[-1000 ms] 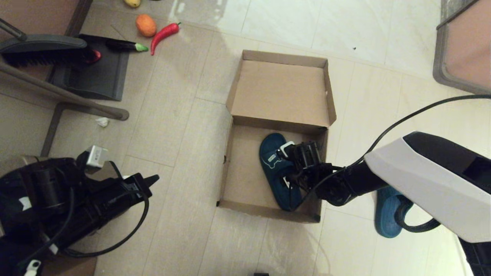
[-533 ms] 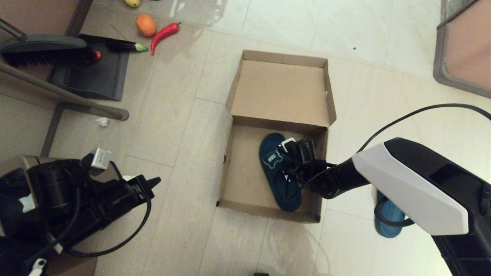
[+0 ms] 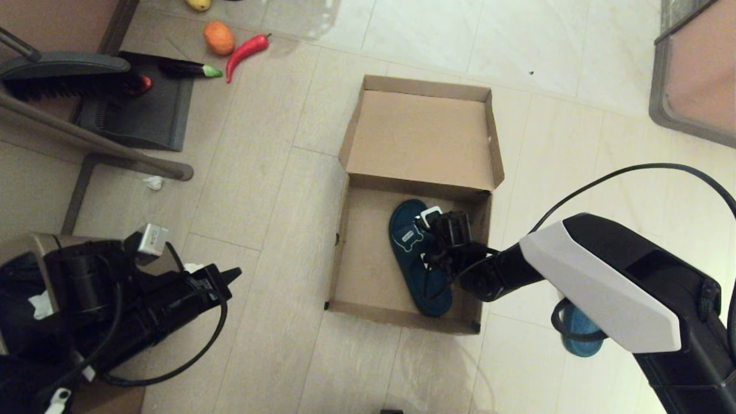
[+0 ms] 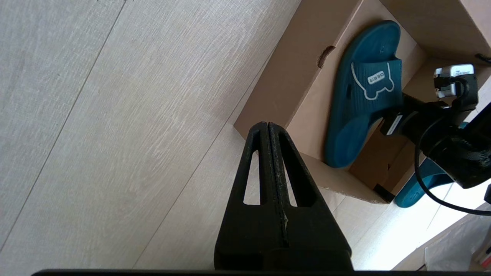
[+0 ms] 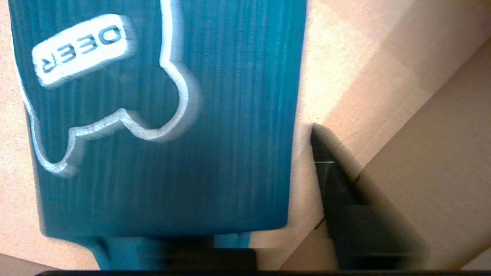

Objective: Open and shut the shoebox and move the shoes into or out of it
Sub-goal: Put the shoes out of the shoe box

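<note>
The brown shoebox (image 3: 365,270) sits open on the floor, its lid (image 3: 422,138) folded back on the far side. One teal slipper (image 3: 411,261) lies inside along the box's right half, toe toward the lid. My right gripper (image 3: 430,244) is down in the box at the slipper's strap (image 5: 153,134), open; one finger (image 5: 333,168) stands beside the strap's edge with a gap, the other is hidden under the strap. The second slipper (image 3: 578,339) lies on the floor right of the box, partly under my right arm. My left gripper (image 3: 233,271) hovers left of the box, shut and empty.
A dustpan with a brush (image 3: 138,103) lies at the far left by a slanted table leg (image 3: 92,144). A red chili (image 3: 246,50), an orange fruit (image 3: 218,37), a toy eggplant (image 3: 187,69) and a paper scrap (image 3: 153,183) lie on the floor. Furniture (image 3: 696,75) stands far right.
My right arm has swung left and lower over the box, and the slipper has stayed where it was on the box floor. The left arm has edged slightly right.
</note>
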Tool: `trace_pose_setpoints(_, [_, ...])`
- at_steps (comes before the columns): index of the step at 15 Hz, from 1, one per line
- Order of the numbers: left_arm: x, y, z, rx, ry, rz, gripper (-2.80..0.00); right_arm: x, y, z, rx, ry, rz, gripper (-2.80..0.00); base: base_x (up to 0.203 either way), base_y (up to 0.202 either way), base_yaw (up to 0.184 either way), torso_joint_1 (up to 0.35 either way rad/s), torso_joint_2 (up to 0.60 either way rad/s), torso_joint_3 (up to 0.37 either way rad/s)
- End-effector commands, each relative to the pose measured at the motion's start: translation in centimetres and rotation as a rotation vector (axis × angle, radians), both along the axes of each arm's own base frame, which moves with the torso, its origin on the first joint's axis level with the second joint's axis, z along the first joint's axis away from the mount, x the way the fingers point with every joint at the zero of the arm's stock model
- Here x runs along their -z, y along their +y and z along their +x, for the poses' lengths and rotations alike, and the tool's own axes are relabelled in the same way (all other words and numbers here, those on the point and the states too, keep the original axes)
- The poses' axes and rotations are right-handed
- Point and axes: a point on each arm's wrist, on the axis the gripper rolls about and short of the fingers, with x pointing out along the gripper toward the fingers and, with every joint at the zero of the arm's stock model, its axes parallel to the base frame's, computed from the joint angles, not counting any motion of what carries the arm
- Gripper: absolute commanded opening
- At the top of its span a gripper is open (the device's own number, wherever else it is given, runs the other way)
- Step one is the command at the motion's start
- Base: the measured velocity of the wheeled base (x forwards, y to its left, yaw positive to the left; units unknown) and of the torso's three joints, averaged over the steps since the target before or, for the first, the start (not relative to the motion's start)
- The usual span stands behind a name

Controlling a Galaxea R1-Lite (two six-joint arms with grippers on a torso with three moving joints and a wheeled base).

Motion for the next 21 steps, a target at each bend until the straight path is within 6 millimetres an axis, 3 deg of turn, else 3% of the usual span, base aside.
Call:
trace_pose_setpoints(1, [-0.2, 0.0, -0.2, 0.0, -0.009, -0.003, -2.8, 0.1, 0.2, 0.2, 0.0, -0.007, 0.001, -2.8, 0.0, 0.0, 0.0, 0.0, 0.0, 0.0])
trace_pose_setpoints(4, [-0.3, 0.1, -0.5, 0.0, -0.013, -0.004, -2.8, -0.3, 0.2, 0.1, -0.003, -0.012, 0.018, -2.8, 0.0, 0.0, 0.0, 0.0, 0.0, 0.0])
trace_pose_setpoints(7, [-0.5, 0.0, -0.8, 0.002, -0.021, -0.005, -2.8, -2.4, -0.1, -0.8, -0.002, -0.025, 0.073, -2.8, 0.0, 0.0, 0.0, 0.0, 0.0, 0.0])
trace_pose_setpoints(13, [-0.3, 0.2, -2.0, 0.0, -0.013, -0.003, -2.8, -7.7, -1.5, -6.0, -0.11, -0.011, 0.131, -2.8, 0.0, 0.0, 0.0, 0.0, 0.0, 0.0])
trace_pose_setpoints(16, [-0.4, 0.2, -1.9, -0.001, -0.017, -0.005, -2.8, -11.2, -2.2, -8.3, -0.119, -0.065, 0.181, -2.8, 0.0, 0.0, 0.0, 0.0, 0.0, 0.0])
trace_pose_setpoints(18, [-0.4, 0.2, -1.9, 0.001, -0.017, -0.005, -2.8, -14.9, -3.0, -10.5, -0.123, -0.119, 0.227, -2.8, 0.0, 0.0, 0.0, 0.0, 0.0, 0.0])
trace_pose_setpoints(21, [-0.4, 0.2, -1.9, 0.002, -0.015, -0.005, -2.8, -18.5, -5.7, -14.2, -0.045, -0.103, 0.307, -2.8, 0.0, 0.0, 0.0, 0.0, 0.0, 0.0])
